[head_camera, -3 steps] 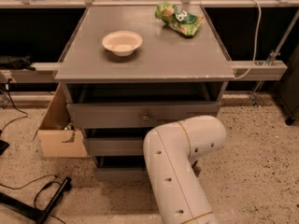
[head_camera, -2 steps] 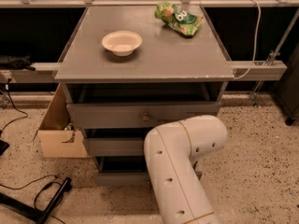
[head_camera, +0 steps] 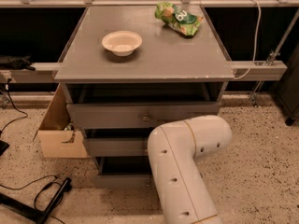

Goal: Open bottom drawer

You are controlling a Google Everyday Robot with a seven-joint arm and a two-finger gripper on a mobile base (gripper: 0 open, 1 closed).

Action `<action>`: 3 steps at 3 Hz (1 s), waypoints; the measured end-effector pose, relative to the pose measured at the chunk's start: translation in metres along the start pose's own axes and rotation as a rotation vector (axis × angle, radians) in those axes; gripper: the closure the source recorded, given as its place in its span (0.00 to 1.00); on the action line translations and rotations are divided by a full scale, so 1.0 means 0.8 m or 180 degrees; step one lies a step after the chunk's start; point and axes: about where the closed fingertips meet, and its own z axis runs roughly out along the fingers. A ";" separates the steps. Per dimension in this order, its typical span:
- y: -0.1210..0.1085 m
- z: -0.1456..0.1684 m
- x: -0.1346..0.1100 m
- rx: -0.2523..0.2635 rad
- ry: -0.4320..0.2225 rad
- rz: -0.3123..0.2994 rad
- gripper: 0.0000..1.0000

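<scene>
The grey cabinet (head_camera: 145, 62) has three drawers. The bottom drawer (head_camera: 122, 180) is the lowest, narrow dark-grey front, with a dark gap above it, so it stands a little way out. Its knob just shows at the left edge of my white arm (head_camera: 184, 167). The arm rises from the bottom edge and bends at an elbow in front of the right half of the middle drawer (head_camera: 117, 147) and the bottom drawer. My gripper is hidden behind the arm, somewhere at the lower drawers. The top drawer (head_camera: 140, 116) shows its knob.
A white bowl (head_camera: 122, 42) and a green snack bag (head_camera: 178, 17) lie on the cabinet top. An open cardboard box (head_camera: 58, 134) stands against the cabinet's left side. Black cables and a stand (head_camera: 44, 202) lie on the floor at the left.
The bottom drawer front seems to have come slightly out toward the camera. The arm has barely shifted.
</scene>
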 end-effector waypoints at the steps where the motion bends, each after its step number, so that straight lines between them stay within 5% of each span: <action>1: 0.014 -0.005 0.006 -0.0028 -0.0044 0.0083 1.00; 3: 0.027 -0.007 0.011 -0.0047 -0.0095 0.0151 1.00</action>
